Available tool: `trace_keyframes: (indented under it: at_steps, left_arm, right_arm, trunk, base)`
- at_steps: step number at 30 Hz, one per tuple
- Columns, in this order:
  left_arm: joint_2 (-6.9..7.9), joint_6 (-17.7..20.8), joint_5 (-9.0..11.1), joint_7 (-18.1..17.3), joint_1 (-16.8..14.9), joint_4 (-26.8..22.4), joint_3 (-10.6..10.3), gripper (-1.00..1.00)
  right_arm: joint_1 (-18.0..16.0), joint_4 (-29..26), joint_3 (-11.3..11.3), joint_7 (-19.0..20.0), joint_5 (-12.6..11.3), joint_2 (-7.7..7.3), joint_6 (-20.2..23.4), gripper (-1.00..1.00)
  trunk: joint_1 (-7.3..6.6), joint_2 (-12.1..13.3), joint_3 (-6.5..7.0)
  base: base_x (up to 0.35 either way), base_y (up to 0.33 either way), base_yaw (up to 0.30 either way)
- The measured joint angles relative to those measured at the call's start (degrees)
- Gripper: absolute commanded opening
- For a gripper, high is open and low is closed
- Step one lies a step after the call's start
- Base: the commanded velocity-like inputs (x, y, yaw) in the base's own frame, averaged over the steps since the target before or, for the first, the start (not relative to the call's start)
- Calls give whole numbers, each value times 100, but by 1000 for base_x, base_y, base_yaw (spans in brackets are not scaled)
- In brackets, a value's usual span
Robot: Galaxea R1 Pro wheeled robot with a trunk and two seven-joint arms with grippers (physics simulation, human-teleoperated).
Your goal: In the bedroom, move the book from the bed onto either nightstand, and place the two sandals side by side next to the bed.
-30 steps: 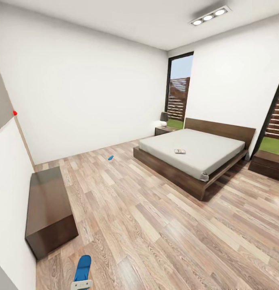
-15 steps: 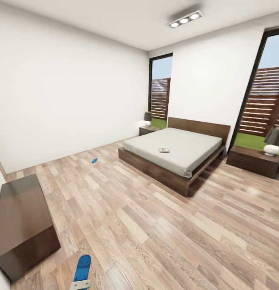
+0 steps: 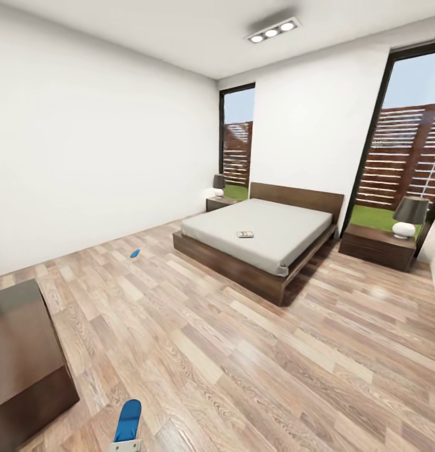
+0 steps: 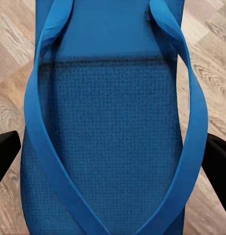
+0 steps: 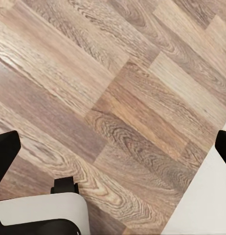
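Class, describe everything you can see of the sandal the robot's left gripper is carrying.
The sandal is bright blue, with a flat sole of fine woven-looking texture and two smooth straps that run along its edges and meet in a V. In the left wrist view it lies between the left gripper's dark fingers, held above the wood-plank floor. In the head view its slim sole points forward above that floor.

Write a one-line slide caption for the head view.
Bedroom overview: book on the bed, one blue sandal on the far floor, another sandal in the left gripper.
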Motion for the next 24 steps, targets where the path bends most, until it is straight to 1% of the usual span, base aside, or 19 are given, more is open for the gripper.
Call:
trace_keyframes:
  at_steps: [14, 18, 24]
  left_arm:
    - [0, -4, 0, 0, 6, 3, -5, -100]
    - [2, -4, 0, 0, 10, 0, -5, -100]
    - [4, -9, 0, 0, 12, 2, -6, -100]
  right_arm:
    - [0, 6, 9, 8, 6, 4, 0, 100]
    - [0, 9, 9, 8, 7, 5, -1, 100]
    - [-1, 9, 9, 9, 8, 8, -1, 100]
  trunk:
    - [-1, 0, 0]
    - [-1, 0, 0]
    - [-2, 0, 0]
  base:
    - [102, 0, -267]
    - [141, 0, -136]
    - [225, 0, -40]
